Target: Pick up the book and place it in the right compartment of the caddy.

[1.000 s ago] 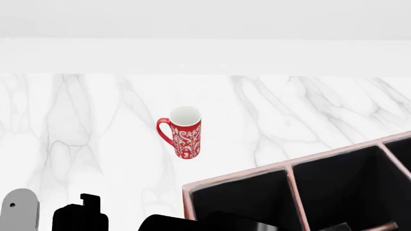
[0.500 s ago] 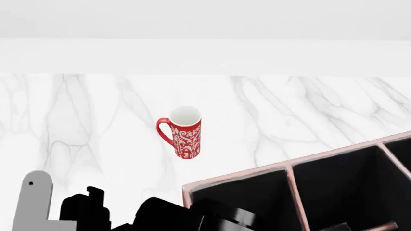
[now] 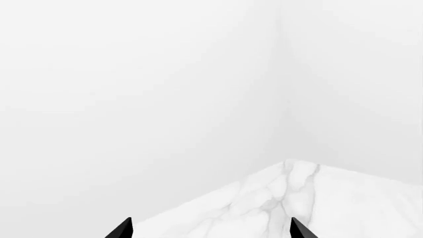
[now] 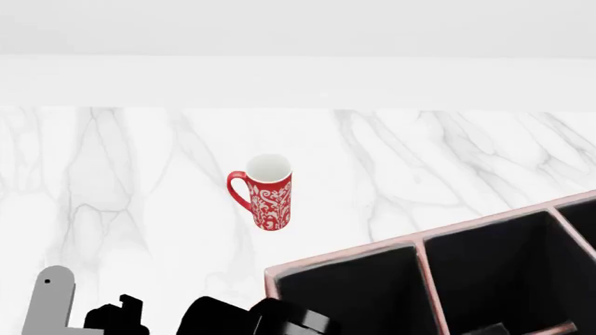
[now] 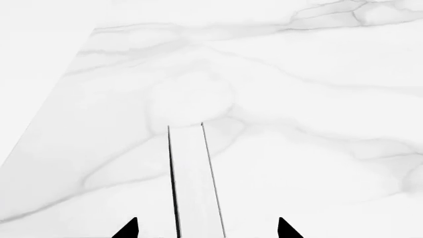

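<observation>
Right gripper [image 5: 207,229]: only the 2 black fingertips [image 5: 129,229] show in the right wrist view, spread apart, jaws not closed on anything I can see

book [image 5: 191,173] sits in the gap between them, seen edge-on: a white page strip with a thin black cover line on each side, running away from the camera over the marble table [image 5: 330,148]. Clear gap between each cover and the fingertip on its side, so no contact visible at the tips. Can't tell whether the book rests on the table or is off it

Left gripper [image 3: 211,230]: again just 2 black tips [image 3: 122,229], wide apart, nothing between them. That camera looks at plain white walls and 1 corner of the marble top

Head view:
- caddy [image 4: 345,255] in the lower right, near edge of the table, turned at an angle, cut off by the frame. Pale trim, black-lined compartments; 2 of them open to view plus a sliver of a 3rd at the far right. What shows of them looks dark, with no book to be seen
- red-and-white patterned mug [image 4: 270,195] upright mid-table, handle to the left, well apart from the caddy
- left arm [image 4: 233,317] low at the bottom edge, black links plus a grey bracket [image 4: 47,300], covering the lower left part of the caddy's left compartment
- book is not in this view
</observation>
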Robot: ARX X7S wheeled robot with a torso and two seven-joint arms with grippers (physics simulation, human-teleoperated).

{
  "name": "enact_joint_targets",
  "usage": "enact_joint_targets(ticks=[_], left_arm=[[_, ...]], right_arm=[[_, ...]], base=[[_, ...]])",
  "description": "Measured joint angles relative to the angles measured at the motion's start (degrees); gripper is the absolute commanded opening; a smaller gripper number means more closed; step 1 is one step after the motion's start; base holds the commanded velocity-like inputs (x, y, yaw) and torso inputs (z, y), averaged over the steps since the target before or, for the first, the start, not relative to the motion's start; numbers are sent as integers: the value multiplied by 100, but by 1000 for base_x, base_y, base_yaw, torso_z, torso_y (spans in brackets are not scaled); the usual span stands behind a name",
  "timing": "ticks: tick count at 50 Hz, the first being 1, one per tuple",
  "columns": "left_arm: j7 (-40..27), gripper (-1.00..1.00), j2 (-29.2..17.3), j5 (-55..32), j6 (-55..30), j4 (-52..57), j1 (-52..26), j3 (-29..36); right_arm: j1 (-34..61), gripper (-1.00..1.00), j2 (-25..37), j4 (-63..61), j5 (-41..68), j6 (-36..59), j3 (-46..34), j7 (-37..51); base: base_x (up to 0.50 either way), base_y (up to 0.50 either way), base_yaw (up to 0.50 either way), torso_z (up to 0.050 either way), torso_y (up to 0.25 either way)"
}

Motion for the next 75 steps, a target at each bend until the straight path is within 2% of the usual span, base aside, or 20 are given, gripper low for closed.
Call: enact_joint_targets(ticks=[19, 43, 44, 65, 75], left_arm=[[-20, 100, -8, 10, 66, 7, 48, 53], [-71, 100, -48, 63, 89, 45, 86, 183], [-74, 100, -51, 63, 87, 48, 86, 185], [-125, 100, -106, 91, 74, 50, 85, 291], [-139, 100, -111, 76, 91, 67, 108, 294]], right_arm=[[-251, 100, -334, 829, -167, -219, -401, -153], [-423, 100, -424, 1424, -319, -509, -663, -255], [-428, -100, -425, 1432, -322, -517, -668, -253], [-491, -100, -419, 1469, -279, -596, -625, -86], [-478, -100, -323, 1042, -87, -445, -227, 309]], base=[[0, 0, 0, 0, 0], [0, 0, 0, 0, 0], [0, 0, 0, 0, 0], [0, 0, 0, 0, 0], [0, 0, 0, 0, 0]])
